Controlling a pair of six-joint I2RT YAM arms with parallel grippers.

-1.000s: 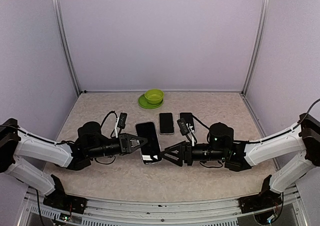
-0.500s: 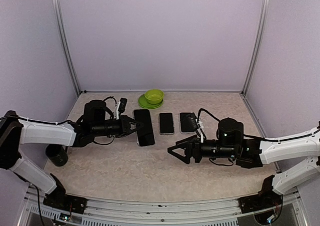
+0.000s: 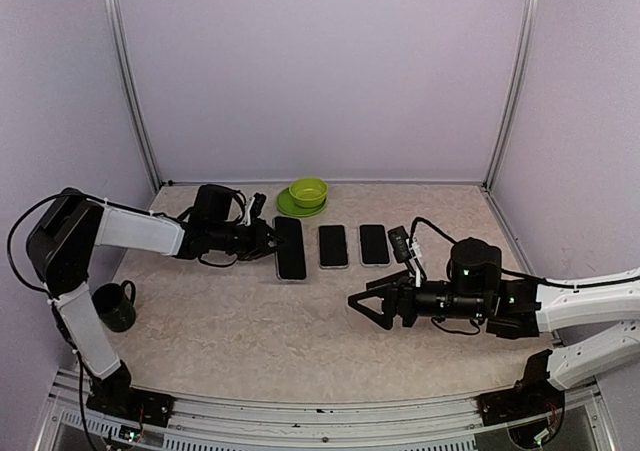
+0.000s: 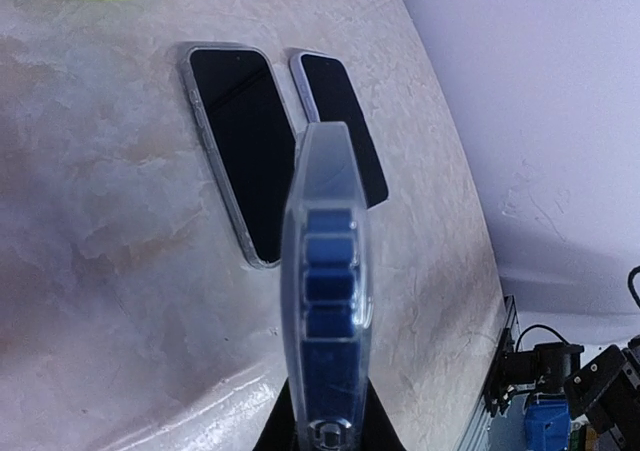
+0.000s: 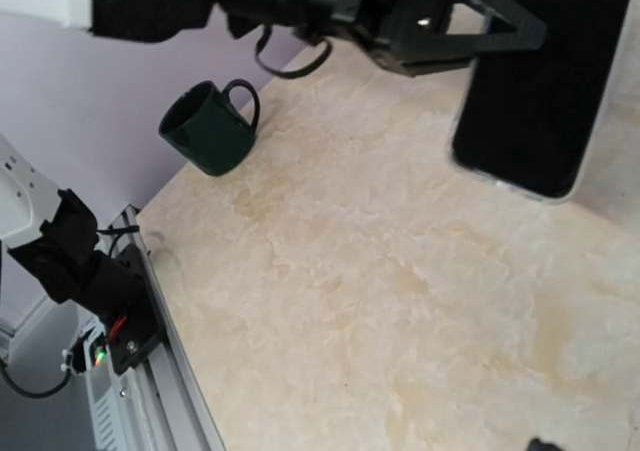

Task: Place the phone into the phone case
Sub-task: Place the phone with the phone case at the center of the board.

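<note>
Top external: left end effector point(image 3: 268, 241) clenched on phone point(image 3: 290, 248) edge, clear phone case point(image 5: 508, 182) apparently fitted, likely aligning beside two other phones point(image 3: 333, 245); right end effector point(image 3: 362, 306) released, empty.

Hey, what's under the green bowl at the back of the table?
A flat green plate sits under the bowl; its rim shows on the left and near sides. The plate's middle is covered by the bowl, so anything lying there cannot be seen.
</note>
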